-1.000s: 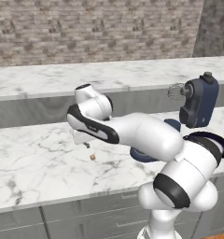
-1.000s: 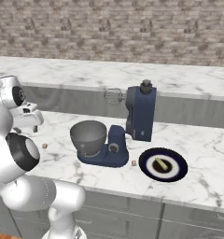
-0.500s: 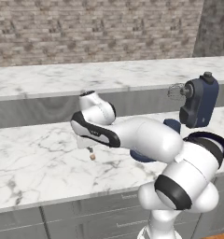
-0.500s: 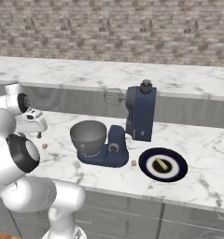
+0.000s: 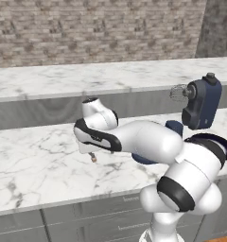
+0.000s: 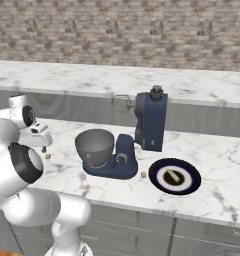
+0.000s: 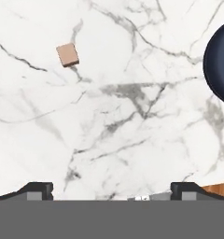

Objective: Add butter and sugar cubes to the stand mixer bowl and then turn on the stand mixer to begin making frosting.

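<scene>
Task barely begun: tool (image 7: 111,189) spread empty above sugar cube (image 7: 67,54) on surface (image 7: 132,116); stand mixer bowl (image 6: 94,146) appears unfilled.

White marble bench (image 6: 212,195) carries everything. Navy blue stand mixer (image 6: 149,122) stands mid-bench, head tilted up, wire whisk (image 6: 121,103) sticking out to its left. Round deep grey metal stand mixer bowl (image 6: 94,146) sits on the mixer's flat base, in front-left of the column. Small tan sugar cube (image 6: 143,174) lies just right of the base; flat dark-blue-and-white plate (image 6: 162,181) further right, a pale yellow butter stick (image 6: 173,175) on it. Second tan cube (image 6: 48,156) lies well left of the bowl, below the claw (image 6: 43,148). A raised marble ledge (image 6: 67,77) runs behind.
</scene>
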Motion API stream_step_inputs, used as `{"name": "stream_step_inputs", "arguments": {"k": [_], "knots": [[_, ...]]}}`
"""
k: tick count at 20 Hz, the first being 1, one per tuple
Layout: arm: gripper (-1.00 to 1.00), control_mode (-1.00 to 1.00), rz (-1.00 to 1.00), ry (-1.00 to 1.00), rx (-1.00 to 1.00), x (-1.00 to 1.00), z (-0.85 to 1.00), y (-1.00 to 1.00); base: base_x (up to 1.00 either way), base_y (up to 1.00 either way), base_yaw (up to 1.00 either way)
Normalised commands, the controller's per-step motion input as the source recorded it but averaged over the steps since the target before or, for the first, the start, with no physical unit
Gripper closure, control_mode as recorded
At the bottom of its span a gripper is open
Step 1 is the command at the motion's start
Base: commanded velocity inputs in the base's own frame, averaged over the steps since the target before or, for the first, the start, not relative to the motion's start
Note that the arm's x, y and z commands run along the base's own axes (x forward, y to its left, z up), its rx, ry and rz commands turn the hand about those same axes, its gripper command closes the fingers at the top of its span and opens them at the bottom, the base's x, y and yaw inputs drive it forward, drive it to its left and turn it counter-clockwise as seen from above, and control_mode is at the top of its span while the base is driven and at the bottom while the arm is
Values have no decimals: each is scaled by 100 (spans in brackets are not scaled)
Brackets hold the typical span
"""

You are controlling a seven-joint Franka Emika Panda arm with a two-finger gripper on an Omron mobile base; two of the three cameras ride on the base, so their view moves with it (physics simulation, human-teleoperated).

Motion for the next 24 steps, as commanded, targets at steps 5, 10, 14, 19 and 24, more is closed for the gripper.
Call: {"name": "stream_step_inputs", "arguments": {"k": [5,10,14,19,24], "knots": [[-100,-100,-3,0,0,19,-18,0,0,0,0],[-100,-100,-2,0,0,21,-20,0,0,0,0],[-100,-100,-2,0,0,20,-18,0,0,0,0],[-100,-100,0,0,0,19,-16,0,0,0,0],[-100,-100,0,0,0,20,-15,5,0,0,0]]}}
